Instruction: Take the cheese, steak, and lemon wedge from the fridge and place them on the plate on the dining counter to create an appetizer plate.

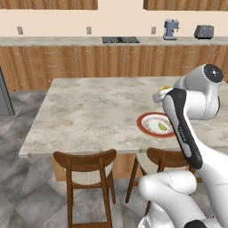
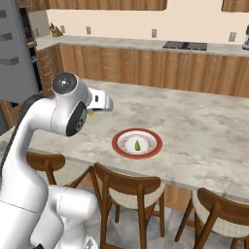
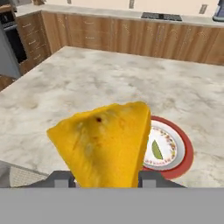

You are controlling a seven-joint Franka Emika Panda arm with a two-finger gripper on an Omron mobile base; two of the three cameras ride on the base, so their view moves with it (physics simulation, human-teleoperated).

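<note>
- Left base view: a red-rimmed plate (image 1: 149,130) lies on the dining counter (image 1: 89,111) near its stool-side edge, with the small green-yellow lemon wedge (image 1: 162,126) already resting on its white centre. The white arm rises from the lower right and crosses in front of the plate's right side. A sliver of yellow, judged to be the cheese (image 1: 164,89), peeks out above the arm's dark forearm, beyond the plate. The fridge (image 1: 5,95) edges in at far left, well apart from the counter.
- Right base view: the same plate (image 2: 121,144) sits alone on the marbled top, lemon wedge (image 2: 137,145) upright at its middle. The hand juts out from behind the big upper joint, to the left of the plate; the fingers are hidden here. No steak lies on the plate or the counter.
- Hand view: the gripper (image 3: 106,177) is closed about halfway on the cheese (image 3: 105,144), a yellow-orange wedge clamped between the two dark tips and held above the counter. The plate (image 3: 181,162) shows just past the cheese's right edge, lemon wedge (image 3: 156,150) on it.
- Progress, as judged: one food of three is delivered, the second is in hand and short of the plate, and the steak is yet to be fetched.
</note>
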